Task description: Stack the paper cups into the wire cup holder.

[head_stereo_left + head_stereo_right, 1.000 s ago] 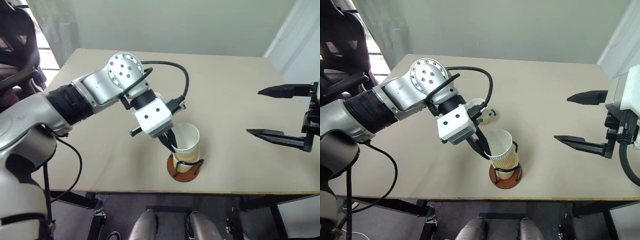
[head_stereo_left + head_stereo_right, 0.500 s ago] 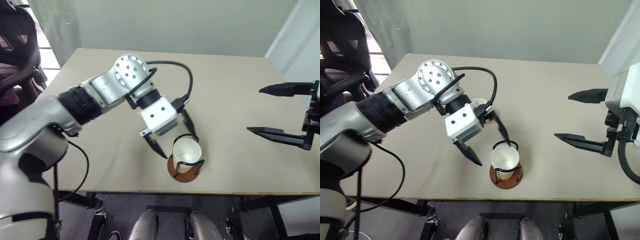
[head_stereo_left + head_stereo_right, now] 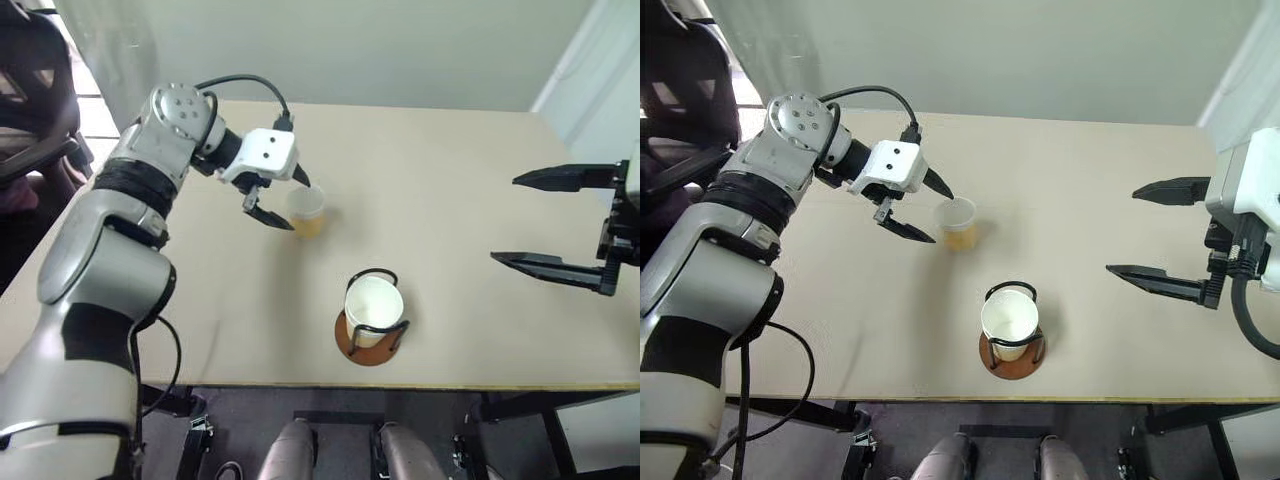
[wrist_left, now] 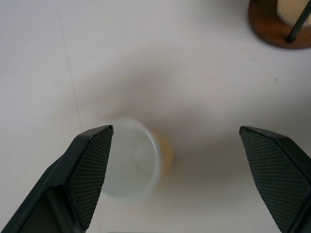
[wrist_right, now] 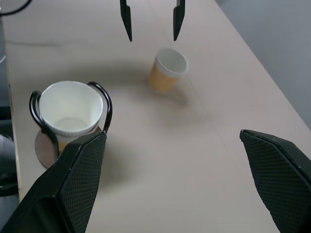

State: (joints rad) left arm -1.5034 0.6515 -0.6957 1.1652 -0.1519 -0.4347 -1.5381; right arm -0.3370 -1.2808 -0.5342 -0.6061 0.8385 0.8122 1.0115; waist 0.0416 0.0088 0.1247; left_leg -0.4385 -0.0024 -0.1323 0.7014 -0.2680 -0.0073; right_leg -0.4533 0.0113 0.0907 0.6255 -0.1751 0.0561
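On table (image 3: 450, 180), loose paper cup (image 3: 306, 211) stands upright.

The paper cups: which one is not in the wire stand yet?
The paper cup standing alone on the table, just ahead of the open left gripper. The other cup already sits inside the wire stand near the table's front edge.

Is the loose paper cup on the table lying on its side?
No, the loose paper cup stands upright on the table, its open mouth facing up.
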